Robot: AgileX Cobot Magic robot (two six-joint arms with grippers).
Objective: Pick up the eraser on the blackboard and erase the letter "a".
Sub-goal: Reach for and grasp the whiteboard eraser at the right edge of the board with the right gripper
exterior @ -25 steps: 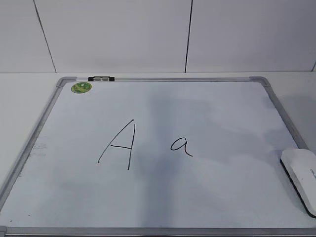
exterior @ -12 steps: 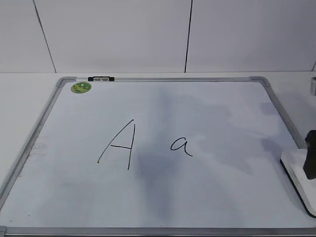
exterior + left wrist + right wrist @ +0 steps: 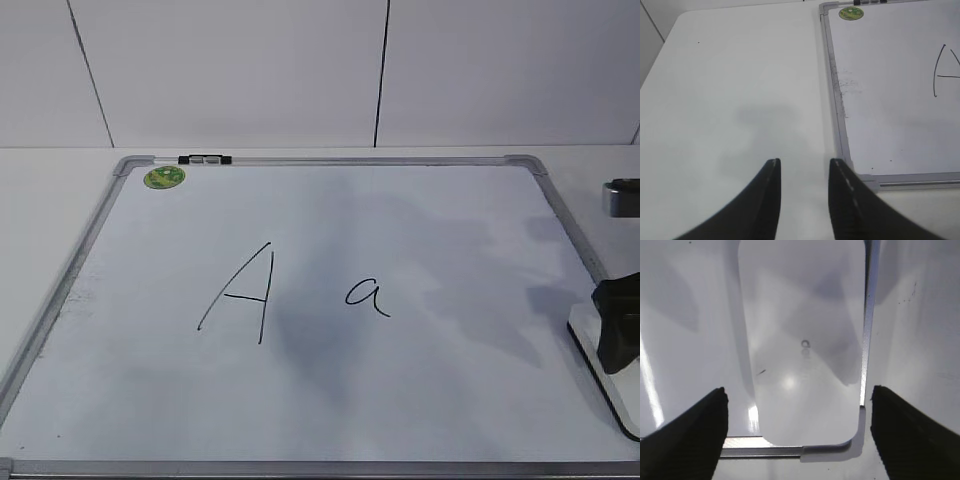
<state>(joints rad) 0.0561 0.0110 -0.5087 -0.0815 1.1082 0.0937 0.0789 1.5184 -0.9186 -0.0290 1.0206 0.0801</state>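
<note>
lying white and rounded, the eraser (image 3: 802, 345) spans the blackboard (image 3: 685, 340) corner.

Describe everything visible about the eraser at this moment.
The eraser is a white, smooth, plastic-looking oblong block with rounded corners and a black underside edge, seen in the exterior view. It lies flat at the blackboard's near right corner, over the grey frame. A tiny ring mark and a short dark streak sit on its top. The right claw hangs open above it, one finger on either side, not touching it as far as can be seen. In the exterior view the arm partly hides it.
</note>
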